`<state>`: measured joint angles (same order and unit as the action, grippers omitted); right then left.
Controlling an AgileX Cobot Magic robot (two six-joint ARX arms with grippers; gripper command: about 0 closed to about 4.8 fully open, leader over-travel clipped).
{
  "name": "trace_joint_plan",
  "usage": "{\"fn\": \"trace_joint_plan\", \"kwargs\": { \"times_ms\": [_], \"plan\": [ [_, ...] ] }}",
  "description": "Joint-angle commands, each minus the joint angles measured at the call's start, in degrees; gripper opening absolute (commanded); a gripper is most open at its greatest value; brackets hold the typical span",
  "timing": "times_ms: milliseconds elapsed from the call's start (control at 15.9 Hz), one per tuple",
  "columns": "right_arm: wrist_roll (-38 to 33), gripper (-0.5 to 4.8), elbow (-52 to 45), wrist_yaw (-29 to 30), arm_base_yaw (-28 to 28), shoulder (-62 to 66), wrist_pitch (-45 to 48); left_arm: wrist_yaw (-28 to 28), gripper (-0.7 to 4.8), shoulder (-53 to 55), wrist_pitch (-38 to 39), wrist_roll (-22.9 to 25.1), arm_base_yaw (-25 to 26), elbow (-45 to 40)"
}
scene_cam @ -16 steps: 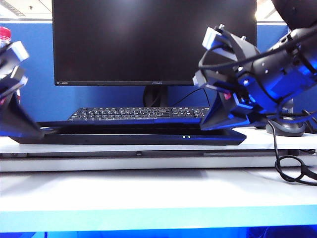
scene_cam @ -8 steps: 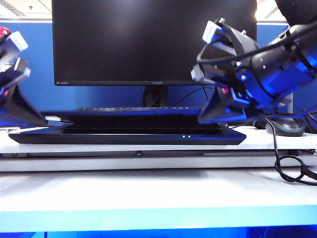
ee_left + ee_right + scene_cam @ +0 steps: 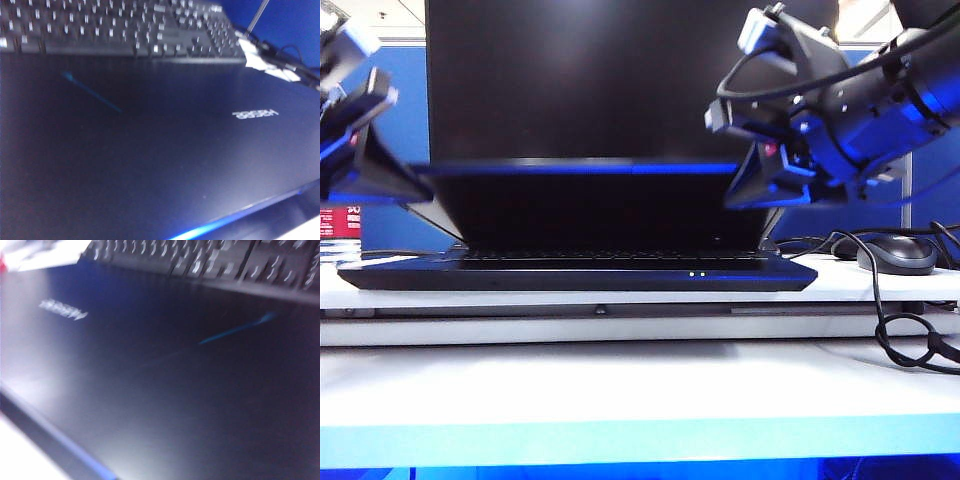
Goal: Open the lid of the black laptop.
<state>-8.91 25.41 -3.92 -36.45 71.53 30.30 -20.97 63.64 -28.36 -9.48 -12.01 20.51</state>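
Note:
The black laptop (image 3: 570, 276) lies on the white table with two small white lights on its front edge. Its lid (image 3: 600, 205) stands partly raised, free edge about level with the grippers. My left gripper (image 3: 418, 190) is a dark wedge meeting the lid's left corner. My right gripper (image 3: 736, 200) meets the right corner the same way. Both wrist views are filled by the lid's outer face (image 3: 150, 150) (image 3: 175, 400) with its white logo (image 3: 254, 113) (image 3: 62, 310). No fingers show in either wrist view, so I cannot see how the jaws stand.
A large black monitor (image 3: 620, 70) stands behind the laptop. A separate black keyboard (image 3: 125, 25) (image 3: 225, 260) lies just beyond the lid's hinge side. A mouse (image 3: 897, 255) and a looping black cable (image 3: 910, 340) sit at the table's right.
The lid has swung up from nearly flat to well above the base. Both grippers rose with its front corners, and it now hides the keyboard in the exterior view.

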Motion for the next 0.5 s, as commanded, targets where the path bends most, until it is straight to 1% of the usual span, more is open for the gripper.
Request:
{"fn": "trace_joint_plan", "kwargs": {
  "times_ms": [63,378,504],
  "plan": [
    [1.1,-0.01,2.4,-0.9,2.0,-0.5,4.0,0.8,-0.03,-0.2,-3.9,0.7,0.1,2.8],
    [3.5,-0.01,7.3,-0.1,3.2,-0.5,4.2,3.0,-0.03,-0.2,-3.5,2.4,0.2,5.1],
    [4.6,-0.01,8.6,0.2,3.7,-0.5,4.2,3.0,-0.03,0.0,-3.5,3.3,0.2,7.0]
  ]
}}
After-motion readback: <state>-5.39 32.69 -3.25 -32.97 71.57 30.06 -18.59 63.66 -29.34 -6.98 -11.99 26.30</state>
